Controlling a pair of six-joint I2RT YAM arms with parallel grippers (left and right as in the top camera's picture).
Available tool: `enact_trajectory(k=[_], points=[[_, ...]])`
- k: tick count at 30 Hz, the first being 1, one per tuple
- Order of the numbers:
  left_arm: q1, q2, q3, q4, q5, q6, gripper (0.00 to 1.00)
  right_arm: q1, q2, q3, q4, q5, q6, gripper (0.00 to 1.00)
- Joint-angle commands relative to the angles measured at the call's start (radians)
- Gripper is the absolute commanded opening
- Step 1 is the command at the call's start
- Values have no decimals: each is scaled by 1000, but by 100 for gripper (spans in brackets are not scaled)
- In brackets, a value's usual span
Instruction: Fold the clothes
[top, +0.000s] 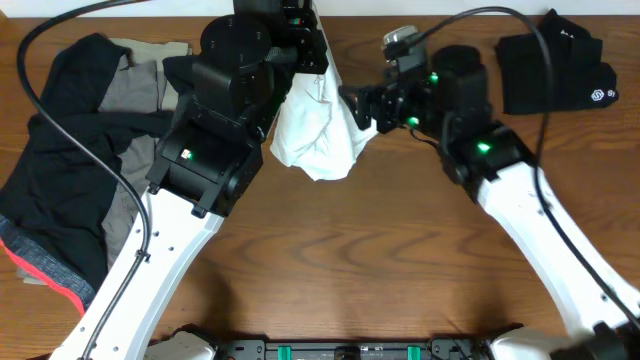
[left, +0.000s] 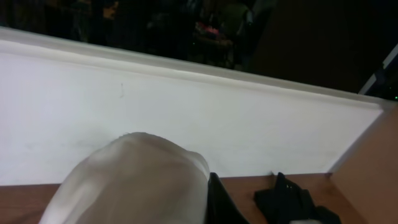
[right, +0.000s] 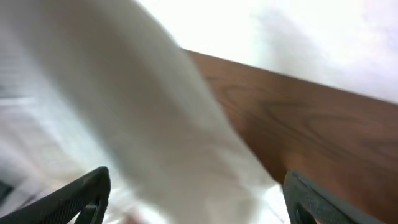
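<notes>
A white T-shirt hangs bunched over the middle back of the table, and its lower end rests on the wood. My left gripper is above it, shut on the shirt's top. In the left wrist view the white cloth fills the bottom left beside one black finger. My right gripper is at the shirt's right side, open. In the right wrist view its fingers stand wide apart with blurred white fabric between them.
A pile of black and grey clothes with a red hem lies at the table's left. A folded black garment sits at the back right and shows in the left wrist view. A white wall borders the far edge.
</notes>
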Motion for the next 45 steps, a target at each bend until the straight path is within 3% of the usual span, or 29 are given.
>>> enact_trajectory(k=[1, 13, 24, 27, 31, 33, 45], points=[[4, -9, 24, 5, -13, 32, 6, 15, -35, 6, -50, -136, -25, 87], [4, -9, 24, 1, -13, 32, 6, 133, 58, -7, -127, -129, 47, 82], [4, -9, 24, -11, -13, 32, 6, 203, 209, -7, 89, 43, 79, 77], [4, -9, 24, -22, -13, 32, 6, 196, 214, -7, 168, 79, 68, 58], [4, -9, 24, -29, -14, 51, 6, 175, 196, -7, 220, 80, 69, 14], [4, -9, 24, -29, -25, 50, 6, 163, 183, -7, 214, 80, 69, 1], [33, -19, 24, -170, -246, 167, 6, -50, -25, -5, 161, 80, -12, 1]])
